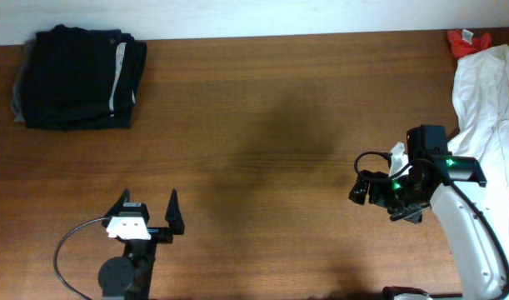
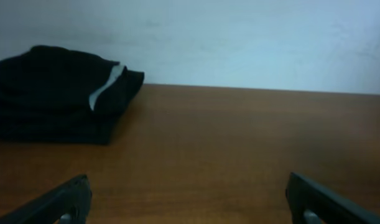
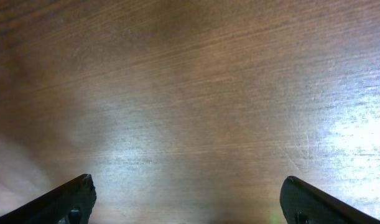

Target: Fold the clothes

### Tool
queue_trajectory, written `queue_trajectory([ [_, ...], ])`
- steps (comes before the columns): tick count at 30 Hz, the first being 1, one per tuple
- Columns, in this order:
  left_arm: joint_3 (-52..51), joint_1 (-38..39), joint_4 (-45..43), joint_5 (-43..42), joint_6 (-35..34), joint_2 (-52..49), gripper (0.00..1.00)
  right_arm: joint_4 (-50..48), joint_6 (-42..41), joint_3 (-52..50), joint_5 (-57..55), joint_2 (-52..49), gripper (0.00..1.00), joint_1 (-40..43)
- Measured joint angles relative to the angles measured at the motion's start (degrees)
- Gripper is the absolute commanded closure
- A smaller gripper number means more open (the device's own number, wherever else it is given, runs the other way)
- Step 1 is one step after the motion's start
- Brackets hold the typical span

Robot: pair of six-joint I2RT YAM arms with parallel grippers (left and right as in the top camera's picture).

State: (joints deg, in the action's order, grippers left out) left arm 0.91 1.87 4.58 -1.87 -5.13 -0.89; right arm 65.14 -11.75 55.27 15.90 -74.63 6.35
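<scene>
Dark folded stack (image 1: 79, 77) top-left; white garment (image 1: 491, 100), red piece (image 1: 468, 42) right edge.

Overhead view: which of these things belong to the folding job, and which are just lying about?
Job: dark folded stack; white garment; small red piece.
Not the job: wooden table; left arm's black cable.

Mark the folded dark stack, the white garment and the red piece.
folded dark stack (image 1: 75, 77), overhead view, middle of top layer
white garment (image 1: 490, 92), overhead view, upper middle
red piece (image 1: 465, 42), overhead view, centre
</scene>
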Motion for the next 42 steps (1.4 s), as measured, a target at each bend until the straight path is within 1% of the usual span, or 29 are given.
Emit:
queue_trajectory([
  [27,0.00,0.00,0.13,0.87,0.00,0.00,0.01,-0.02,-0.02,-0.02,0.02,0.52,0.02,0.00],
  [31,-0.02,0.00,0.13,0.87,0.00,0.00,0.01,-0.02,-0.02,-0.11,0.02,8.46,0.02,0.00],
  [34,-0.02,0.00,0.13,0.90,0.00,0.00,0.01,0.02,-0.02,-0.09,0.02,19.19,0.02,0.00],
  [42,0.00,0.00,0.15,0.90,0.00,-0.02,0.01,0.59,1.18,-0.07,-1.79,43.04,0.02,0.00],
])
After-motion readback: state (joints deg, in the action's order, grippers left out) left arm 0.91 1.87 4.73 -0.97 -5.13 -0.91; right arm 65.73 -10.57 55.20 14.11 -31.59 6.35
